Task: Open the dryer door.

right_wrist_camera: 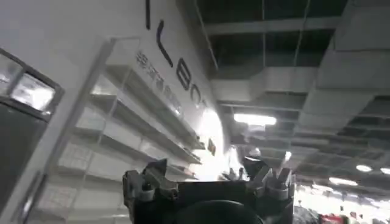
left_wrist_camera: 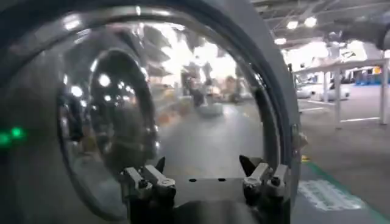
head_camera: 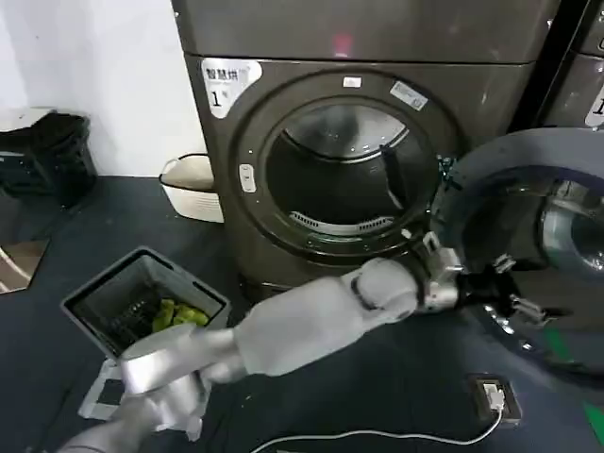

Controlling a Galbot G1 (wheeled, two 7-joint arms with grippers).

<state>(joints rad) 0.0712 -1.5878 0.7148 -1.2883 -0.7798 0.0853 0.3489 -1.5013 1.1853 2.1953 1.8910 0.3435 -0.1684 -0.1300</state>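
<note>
The dryer door (head_camera: pixel 528 179) stands swung wide open to the right of the dark bronze-grey dryer (head_camera: pixel 377 113) marked "1", its grey plastic back turned toward the head camera and its dark porthole facing partly forward. The round drum opening (head_camera: pixel 344 179) is exposed, with the pale perforated drum visible inside. In the left wrist view the door's shiny chrome ring (left_wrist_camera: pixel 268 103) curves around the dark glass, which mirrors the room. The left gripper (head_camera: pixel 514 304) reaches across the front of the machine at the end of the long silver arm and sits at the lower edge of the open door; its fingers (left_wrist_camera: pixel 149 179) stand apart, clamped on nothing, just beside the chrome ring. The right gripper (right_wrist_camera: pixel 210 176) points up toward a ceiling and a wall of shelves, its fingers spread with nothing between them. On the dark floor left of the dryer sits a grey laundry basket (head_camera: pixel 142 302) with yellow-green cloth (head_camera: pixel 179 314) inside, and a white basket (head_camera: pixel 193 184) rests against the wall.
</note>
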